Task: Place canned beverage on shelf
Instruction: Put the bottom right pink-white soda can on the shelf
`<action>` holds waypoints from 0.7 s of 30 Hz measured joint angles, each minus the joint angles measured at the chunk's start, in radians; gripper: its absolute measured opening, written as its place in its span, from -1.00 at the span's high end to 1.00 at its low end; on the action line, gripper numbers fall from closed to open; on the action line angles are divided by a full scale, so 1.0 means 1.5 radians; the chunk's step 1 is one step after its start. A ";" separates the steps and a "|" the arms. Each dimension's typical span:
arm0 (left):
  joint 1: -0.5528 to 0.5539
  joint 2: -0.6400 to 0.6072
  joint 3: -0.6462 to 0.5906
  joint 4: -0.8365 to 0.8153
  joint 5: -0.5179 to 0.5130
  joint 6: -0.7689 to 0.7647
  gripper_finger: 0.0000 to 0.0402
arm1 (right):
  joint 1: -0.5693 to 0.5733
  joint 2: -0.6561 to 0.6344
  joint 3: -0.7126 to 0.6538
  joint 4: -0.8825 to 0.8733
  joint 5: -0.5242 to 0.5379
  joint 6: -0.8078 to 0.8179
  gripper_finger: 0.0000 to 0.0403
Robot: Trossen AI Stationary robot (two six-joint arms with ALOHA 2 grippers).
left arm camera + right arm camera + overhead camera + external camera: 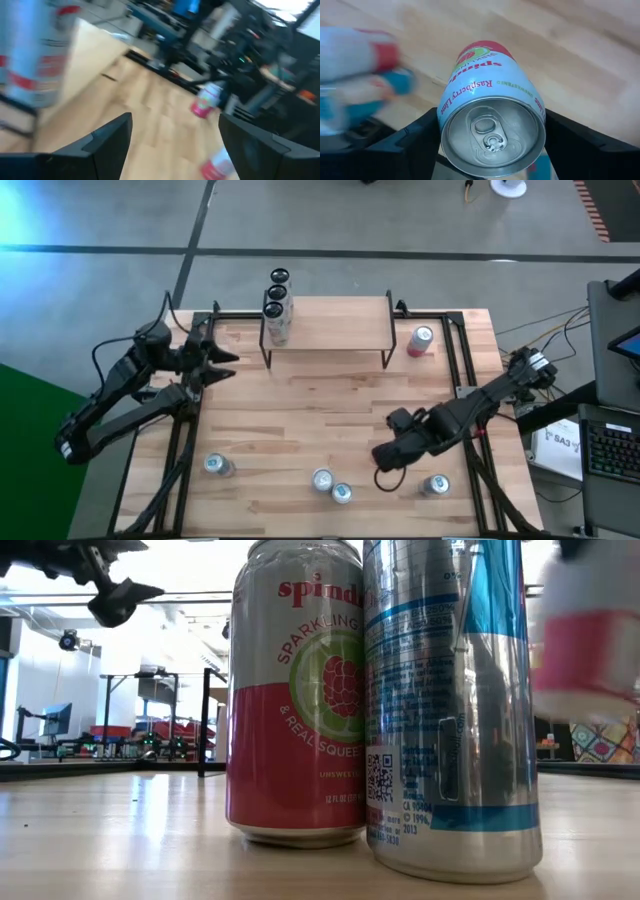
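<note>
While the shelf (330,323) stands at the table's (300,430) far edge carrying three cans (277,305) on its left end, the right gripper (385,455) hangs near front centre, fingers spread around a raspberry-lime can (492,117). Left gripper (222,365): fingers apart, empty, just left of the shelf.
</note>
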 joint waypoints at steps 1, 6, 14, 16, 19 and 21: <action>0.000 0.003 0.000 0.007 0.025 -0.005 -0.41 | -0.006 0.001 0.019 0.001 0.012 -0.025 -0.43; 0.000 0.008 0.000 0.059 0.143 -0.060 -0.41 | -0.047 0.023 0.127 0.002 0.043 -0.183 -0.44; -0.005 0.008 0.000 0.133 0.214 -0.141 -0.41 | -0.131 0.115 0.310 -0.010 0.025 -0.474 -0.45; -0.009 0.014 0.000 0.149 0.228 -0.178 -0.41 | -0.150 0.143 0.361 -0.012 0.008 -0.546 -0.45; -0.021 0.026 0.000 0.161 0.230 -0.222 -0.45 | -0.175 0.183 0.436 -0.013 -0.013 -0.639 -0.45; -0.035 0.034 0.000 0.165 0.229 -0.237 -0.51 | -0.191 0.208 0.482 -0.020 -0.025 -0.690 -0.45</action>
